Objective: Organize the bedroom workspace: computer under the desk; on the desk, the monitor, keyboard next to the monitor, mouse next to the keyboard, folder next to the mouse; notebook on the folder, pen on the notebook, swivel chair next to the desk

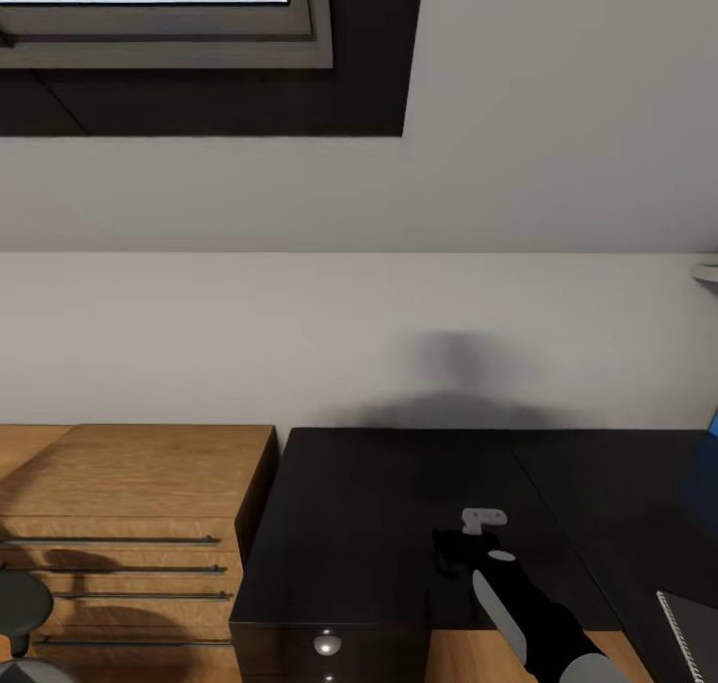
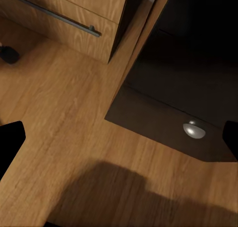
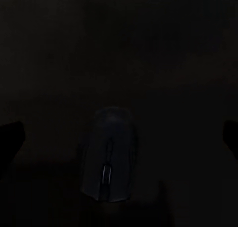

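Glossy black desk ahead of me, dark rounded mouse on its top between my right gripper's spread fingers, near the front edge, left gripper open beside the desk's silver-knobbed drawer unit.

The right wrist view is almost wholly dark. A dark, rounded mouse with a thin pale line down its middle lies on the black desk surface, in the lower centre of the frame. The two black fingertips show at the left and right edges, spread wide apart, with the mouse between them and touching neither.
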You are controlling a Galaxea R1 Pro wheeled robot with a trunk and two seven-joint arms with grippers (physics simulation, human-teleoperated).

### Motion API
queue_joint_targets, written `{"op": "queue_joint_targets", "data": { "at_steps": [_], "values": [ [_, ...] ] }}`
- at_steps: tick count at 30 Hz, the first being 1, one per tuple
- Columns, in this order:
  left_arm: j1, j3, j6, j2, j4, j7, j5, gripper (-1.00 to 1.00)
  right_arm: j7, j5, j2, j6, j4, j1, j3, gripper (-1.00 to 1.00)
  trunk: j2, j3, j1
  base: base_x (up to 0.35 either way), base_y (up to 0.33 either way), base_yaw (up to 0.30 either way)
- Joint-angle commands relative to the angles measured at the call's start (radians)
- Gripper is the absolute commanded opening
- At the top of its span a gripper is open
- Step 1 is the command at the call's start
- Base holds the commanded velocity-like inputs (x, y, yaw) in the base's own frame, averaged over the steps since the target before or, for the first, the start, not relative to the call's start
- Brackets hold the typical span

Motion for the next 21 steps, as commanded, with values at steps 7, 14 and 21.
{"op": "queue_joint_targets", "data": {
  "at_steps": [7, 14, 21],
  "values": [
    [-0.001, -0.002, -0.003, 0.000, 0.002, -0.004, 0.009, 1.00, -0.010, -0.010, 0.008, -0.012, 0.002, -0.001, 0.008, 1.00, -0.001, -0.001, 0.000, 0.014, 0.000, 0.000],
    [-0.001, -0.002, -0.003, 0.000, 0.002, -0.004, 0.007, 1.00, -0.010, -0.010, 0.010, -0.015, 0.004, -0.001, 0.008, 1.00, -0.001, -0.001, 0.000, 0.122, 0.000, 0.000],
    [-0.001, -0.002, -0.003, 0.000, 0.002, -0.004, 0.009, 1.00, -0.010, -0.010, 0.011, -0.015, 0.005, -0.001, 0.008, 1.00, -0.001, -0.001, 0.000, 0.024, 0.000, 0.000]
  ]
}}
